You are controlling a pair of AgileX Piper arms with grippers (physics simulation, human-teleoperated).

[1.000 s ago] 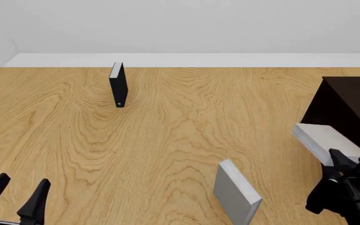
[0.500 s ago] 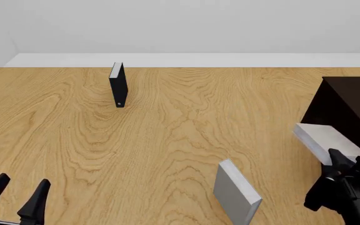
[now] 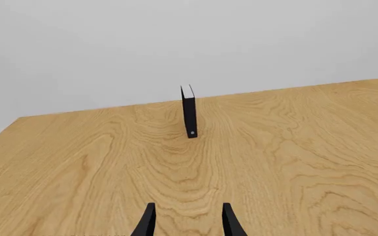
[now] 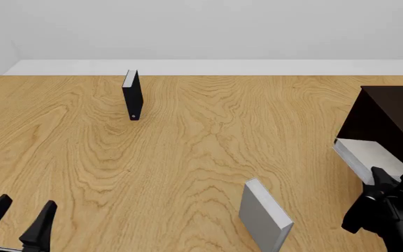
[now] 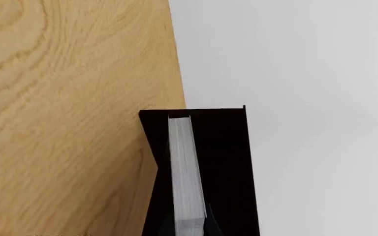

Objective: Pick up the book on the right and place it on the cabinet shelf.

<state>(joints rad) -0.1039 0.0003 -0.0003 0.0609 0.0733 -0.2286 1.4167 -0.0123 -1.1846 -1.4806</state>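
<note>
The right gripper (image 4: 380,184) is clamped on the near end of the book (image 4: 371,158), which juts forward from its fingertips toward the dark cabinet (image 4: 390,118) just ahead. The book lies tilted, its far end against or just inside the cabinet's open front; I cannot tell whether it touches any board. In the right wrist view the book (image 5: 185,172) runs straight out from the fingers into the cabinet shelf (image 5: 225,162), close to one wall of the recess.

The main risk, as I judge it, is the leading edge catching that wall or the front lip as the arm pushes in, which would twist the slab in the grip. Letting go too soon, with most of the book hanging outside, could let it tip back out onto the table (image 4: 187,152).

The right arm reaches forward low, wrist rolled so the book sits slanted. The left gripper (image 4: 18,220) hovers idle, fingers spread and empty, far in front of a black book (image 4: 131,94). A second grey book (image 4: 263,215) stands left of the right gripper
</note>
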